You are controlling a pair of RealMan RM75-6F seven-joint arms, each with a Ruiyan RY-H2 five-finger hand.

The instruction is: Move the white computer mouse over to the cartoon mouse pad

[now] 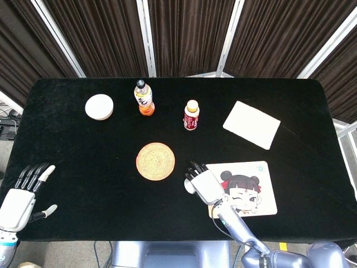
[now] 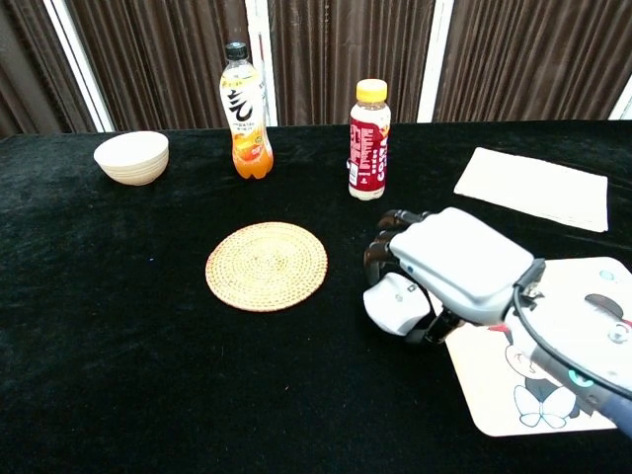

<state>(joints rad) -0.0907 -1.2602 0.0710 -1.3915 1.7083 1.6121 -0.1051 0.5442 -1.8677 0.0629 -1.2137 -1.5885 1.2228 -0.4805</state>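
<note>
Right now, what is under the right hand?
The white computer mouse, gripped by the right hand, beside the cartoon mouse pad. The hand covers its rear, so whether it touches the cloth is unclear.

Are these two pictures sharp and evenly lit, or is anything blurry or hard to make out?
Head view: sharp and evenly lit, though the black tablecloth swallows shadows, and the right hand hides most of the white computer mouse. Chest view: also crisp; the hand looms large up close, and the cartoon mouse pad is cut off at the frame's right edge. No glare in either.

Black table [image 1: 78, 139]; bowl [image 1: 99, 106], coaster [image 1: 155, 161], bottles [image 1: 144, 97].
</note>
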